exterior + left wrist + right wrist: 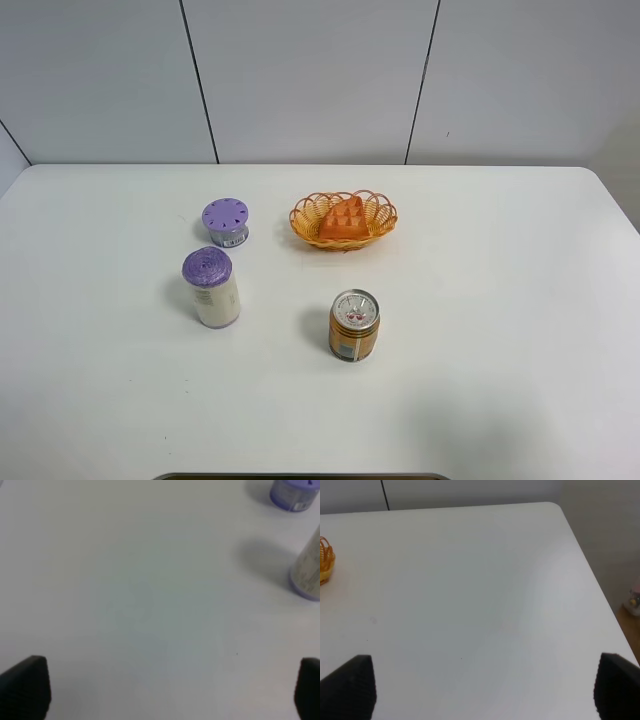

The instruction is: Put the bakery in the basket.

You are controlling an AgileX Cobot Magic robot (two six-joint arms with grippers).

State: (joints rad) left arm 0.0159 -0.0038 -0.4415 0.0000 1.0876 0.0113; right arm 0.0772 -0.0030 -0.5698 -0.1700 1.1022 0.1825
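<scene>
Worktop (pixel 500 330): white, flat, rounded far corners, grey panelled wall behind.

Basket (pixel 343 220): shallow oval wicker, orange-yellow, looped rim; stands well ahead of both sets of fingers. Only a sliver of its rim (pixel 325 560) shows in the right wrist view, far off to the side of the right fingers.

Bakery (pixel 343 219): orange-brown wedge with a grid of dimples; lies inside the basket, leaning on its floor, clear of any fingers.

Can (pixel 354 325): gold, upright, silver top; stands on the worktop nearer the camera than the basket, apart from it.

Short tub (pixel 226 221): purple lid with dots, upright, beside the basket but apart. Seen ahead and to the side of the left fingers (pixel 295 492).

Tall jar (pixel 211 287): pale body, purple lid, upright, near the short tub. Its base (pixel 307 570) sits ahead and to the side of the left fingers.

Left fingers (pixel 25 690): black ribbed pads, spread wide apart, holding nothing, over bare worktop.

Right fingers (pixel 350 687): black ribbed pads, spread wide apart, holding nothing, over bare worktop near its edge.
</scene>
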